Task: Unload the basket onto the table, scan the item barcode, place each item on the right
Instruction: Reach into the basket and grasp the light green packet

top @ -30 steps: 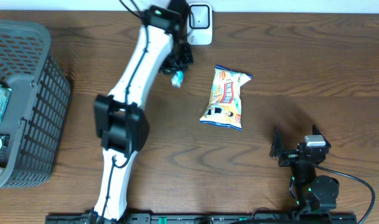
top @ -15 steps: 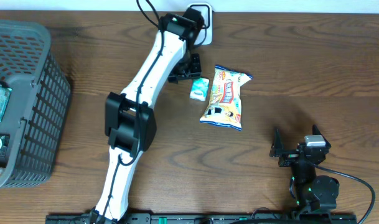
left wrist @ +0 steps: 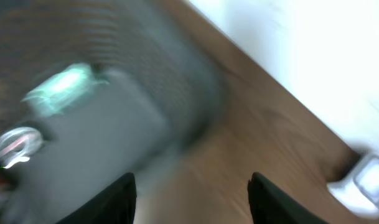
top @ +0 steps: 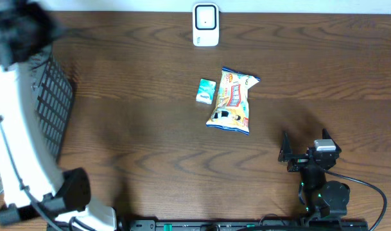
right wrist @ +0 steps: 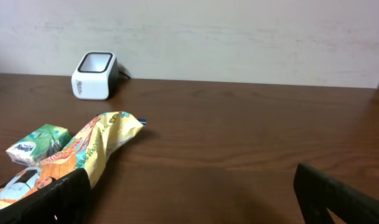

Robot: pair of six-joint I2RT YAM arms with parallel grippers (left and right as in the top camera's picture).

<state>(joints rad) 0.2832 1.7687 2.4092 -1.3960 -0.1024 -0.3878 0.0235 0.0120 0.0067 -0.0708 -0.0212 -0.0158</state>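
A small green and white pack lies flat on the table, against the left edge of a yellow snack bag. The white barcode scanner stands at the back centre. My left arm reaches over the far left, its head a blur above the basket. In the left wrist view my left gripper is open and holds nothing. My right gripper rests open near the front right. It faces the snack bag, the green pack and the scanner.
The grey mesh basket at the left edge holds a green packet and other goods, all smeared by motion. The scanner shows at the right edge of the left wrist view. A pale wall stands behind the table.
My left gripper opened and let go of the green pack beside the snack bag. The left arm then swung far left over the basket. The right arm has not moved.
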